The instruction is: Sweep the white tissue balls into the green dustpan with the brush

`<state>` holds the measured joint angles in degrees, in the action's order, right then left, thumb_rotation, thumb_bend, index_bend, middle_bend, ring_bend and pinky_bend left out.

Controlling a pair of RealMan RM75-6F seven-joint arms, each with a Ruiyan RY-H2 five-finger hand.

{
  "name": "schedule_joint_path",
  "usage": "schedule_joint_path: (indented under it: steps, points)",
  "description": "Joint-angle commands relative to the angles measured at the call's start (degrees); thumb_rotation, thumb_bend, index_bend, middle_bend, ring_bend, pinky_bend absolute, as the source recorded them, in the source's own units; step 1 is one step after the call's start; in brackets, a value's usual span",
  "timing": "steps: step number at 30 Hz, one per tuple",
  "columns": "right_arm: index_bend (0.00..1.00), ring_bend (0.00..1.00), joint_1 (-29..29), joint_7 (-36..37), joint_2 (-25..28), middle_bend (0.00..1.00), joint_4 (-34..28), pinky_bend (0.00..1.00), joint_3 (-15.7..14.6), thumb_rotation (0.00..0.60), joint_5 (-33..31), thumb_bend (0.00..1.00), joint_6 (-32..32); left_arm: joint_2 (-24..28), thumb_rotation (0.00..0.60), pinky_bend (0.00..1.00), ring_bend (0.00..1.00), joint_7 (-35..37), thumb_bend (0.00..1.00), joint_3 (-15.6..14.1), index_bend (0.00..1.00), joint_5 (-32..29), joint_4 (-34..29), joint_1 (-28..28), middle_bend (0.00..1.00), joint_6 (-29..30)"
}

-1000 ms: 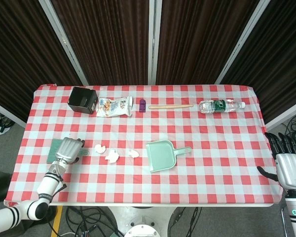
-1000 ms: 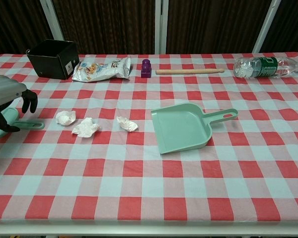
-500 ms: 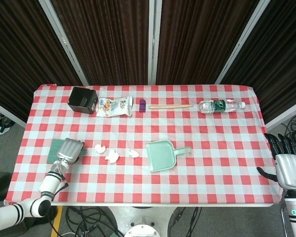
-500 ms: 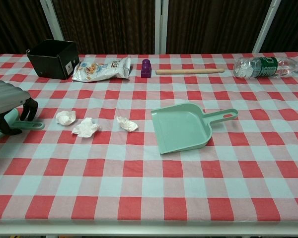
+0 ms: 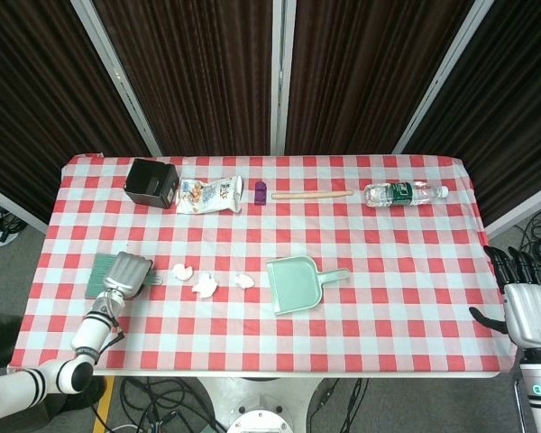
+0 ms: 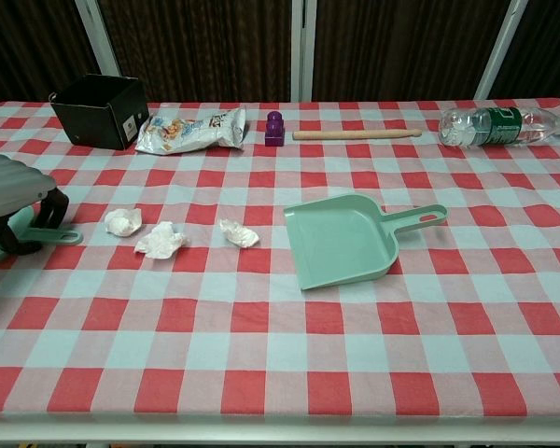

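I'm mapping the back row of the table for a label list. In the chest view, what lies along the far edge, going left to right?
black box → snack bag → purple block → wooden stick → water bottle

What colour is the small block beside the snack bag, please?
Purple block, clearest in the chest view.

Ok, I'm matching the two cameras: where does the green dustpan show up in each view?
Head view: green dustpan just below centre, handle pointing right.
Chest view: green dustpan right of centre, handle toward upper right.
Shared landmark: the nearest tissue ball, just left of it.
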<state>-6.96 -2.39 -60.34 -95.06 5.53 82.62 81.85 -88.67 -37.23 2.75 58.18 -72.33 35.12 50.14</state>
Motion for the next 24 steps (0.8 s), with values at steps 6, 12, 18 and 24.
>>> schedule_joint_path:
  steps: [6,12,18,24]
  points:
    - [0.01,0.00,-1.84,-1.66,-0.02,0.14,-1.28,0.04,-0.84,0.600,0.58,0.03,-3.72,-0.09,0.600,0.91,0.80,8.67,0.44,-0.28,0.60,6.53,2.31,-0.69,0.57,2.21]
    - [0.12,0.09,-7.03,-5.63,-0.42,0.24,-4.39,0.10,-0.73,0.600,2.36,0.09,-10.57,3.47,0.600,0.91,0.80,21.96,0.45,-0.03,0.60,13.06,-0.89,-2.15,0.58,4.59]
    - [0.28,0.16,-14.85,-12.16,-4.22,0.33,-5.06,0.16,2.32,0.600,-1.62,0.11,-19.80,6.09,0.600,0.91,0.80,31.84,0.47,-0.43,0.60,19.31,-2.16,-3.51,0.58,8.73]
    - [0.35,0.18,-22.15,-19.71,-12.34,0.36,-0.92,0.17,4.34,0.600,-8.45,0.16,-27.30,8.51,0.600,0.91,0.80,38.54,0.47,-0.53,0.60,21.50,-3.46,-3.07,0.58,7.66]
